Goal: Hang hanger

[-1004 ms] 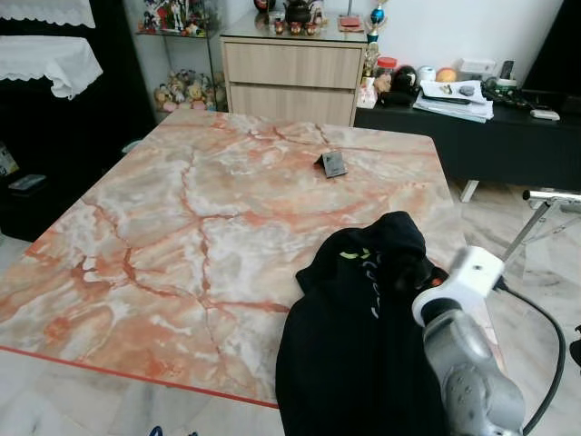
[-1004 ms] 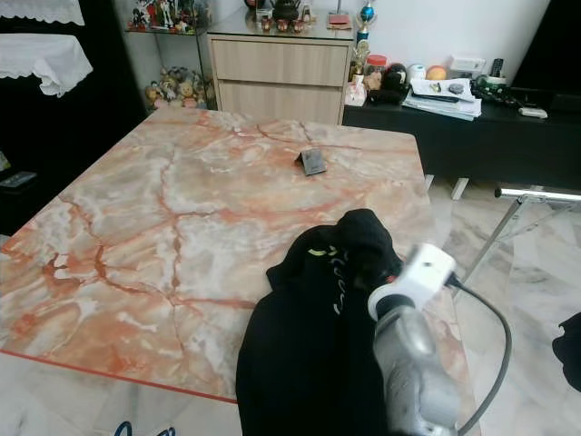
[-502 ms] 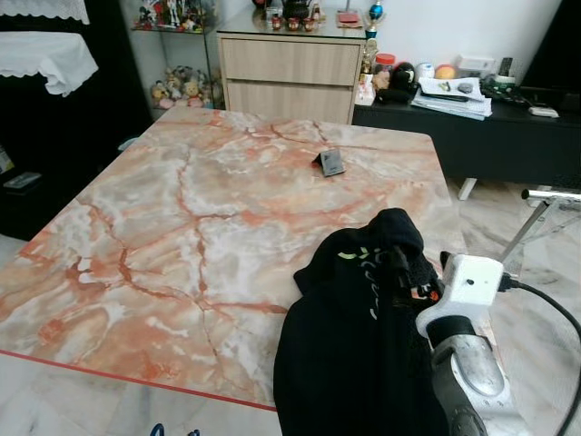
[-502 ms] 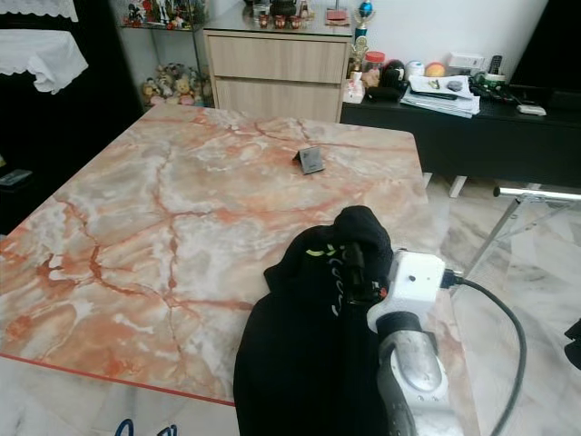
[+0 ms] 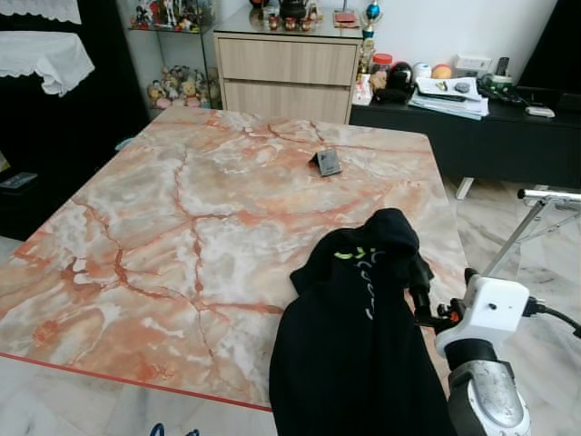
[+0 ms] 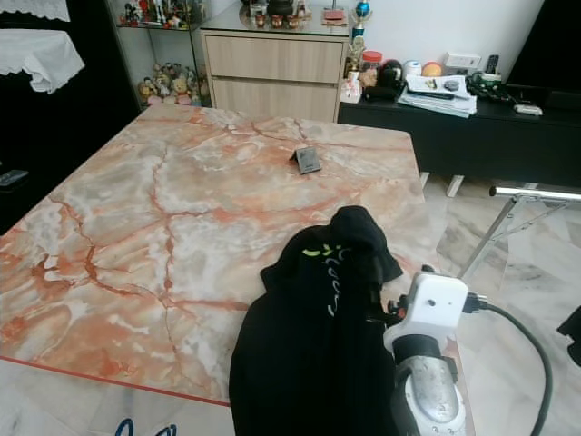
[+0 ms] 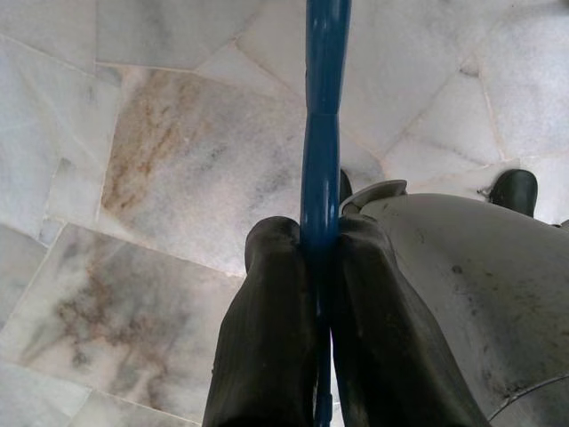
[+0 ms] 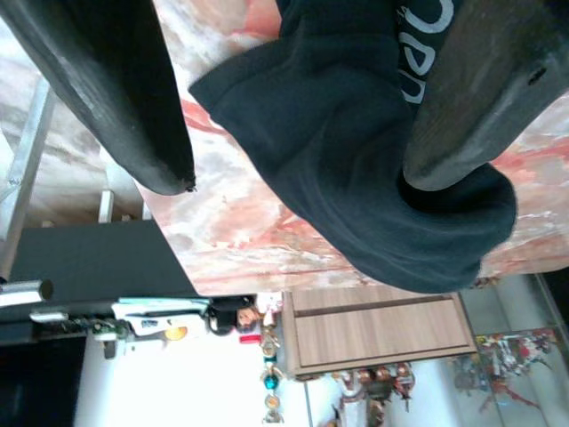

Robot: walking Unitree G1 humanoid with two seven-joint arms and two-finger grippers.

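Note:
A black garment point(image 5: 354, 309) with light lettering lies bunched on the near right corner of the marble table point(image 5: 182, 209) and hangs over its front edge. My right gripper point(image 8: 293, 133) is open at the garment's right side. Its two black fingers point(image 8: 116, 89) straddle the right edge of the bunched cloth without closing on it, and its white wrist box point(image 5: 488, 309) shows just right of the cloth. My left gripper point(image 7: 318, 267) hangs low over the marble floor, shut on a thin blue hanger point(image 7: 322, 107) that runs straight between its fingers.
A small dark flat object point(image 5: 328, 163) lies on the far part of the table. Behind stand a wooden drawer cabinet point(image 5: 290, 77) and a low black bench point(image 5: 490, 136) with papers. A metal rack point(image 5: 545, 204) stands at the right, and dark furniture point(image 5: 54, 118) at the left.
My right arm has drawn back toward me and to the right, from over the garment to its right edge. The garment lies as before.

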